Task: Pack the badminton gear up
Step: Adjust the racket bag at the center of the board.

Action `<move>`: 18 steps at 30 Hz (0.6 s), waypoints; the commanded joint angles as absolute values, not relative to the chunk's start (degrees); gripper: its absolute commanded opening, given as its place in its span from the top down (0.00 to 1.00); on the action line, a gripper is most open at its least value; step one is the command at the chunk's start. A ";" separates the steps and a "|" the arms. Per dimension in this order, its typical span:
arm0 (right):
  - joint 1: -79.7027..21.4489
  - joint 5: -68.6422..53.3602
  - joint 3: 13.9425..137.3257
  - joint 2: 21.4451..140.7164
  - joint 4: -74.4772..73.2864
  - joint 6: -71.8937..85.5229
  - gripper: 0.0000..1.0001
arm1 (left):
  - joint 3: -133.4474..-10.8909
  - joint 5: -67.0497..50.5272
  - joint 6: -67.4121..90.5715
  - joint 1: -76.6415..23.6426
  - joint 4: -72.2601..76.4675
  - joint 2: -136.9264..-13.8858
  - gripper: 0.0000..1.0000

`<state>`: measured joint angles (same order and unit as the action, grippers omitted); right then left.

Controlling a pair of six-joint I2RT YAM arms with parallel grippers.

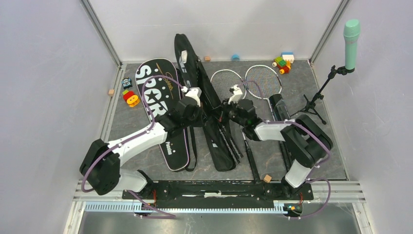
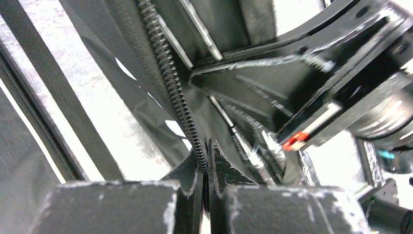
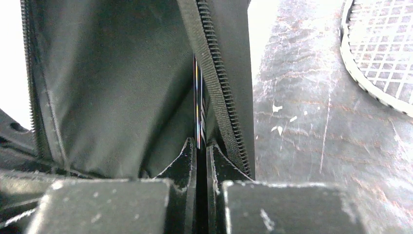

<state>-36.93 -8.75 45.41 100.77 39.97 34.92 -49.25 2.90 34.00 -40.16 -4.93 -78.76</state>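
The left claw (image 2: 207, 163) is shut tight on the zipper edge (image 2: 180, 97) of the open black bag (image 1: 220, 148). The right claw (image 3: 200, 148) is shut too and seems to pinch a thin, shiny black rod inside the same bag. The bag lies in the middle of the tabletop (image 1: 316, 151), its long way running from the far side to the near side. The nearer racket (image 1: 228, 82) lies just to the right of the bag, head far and handle near, so it lines up with the bag. The other racket (image 1: 263, 79) is beside it. The right arm is closer to both. The second bag (image 1: 156, 95), on the left, says "SPORT" in big white letters. The small white word lower down is too tiny to read.
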 commanded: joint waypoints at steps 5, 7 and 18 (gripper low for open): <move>-32.61 -12.96 30.40 96.04 78.58 55.45 1.00 | -51.81 -2.85 28.94 -44.91 -19.04 -78.38 0.94; -32.61 -12.06 28.99 97.46 85.76 60.50 1.00 | -51.29 -3.10 29.72 -44.93 -18.37 -78.23 0.92; -34.31 -10.19 28.54 98.81 83.26 58.45 1.00 | -48.27 0.34 34.61 -44.92 -13.07 -83.62 0.26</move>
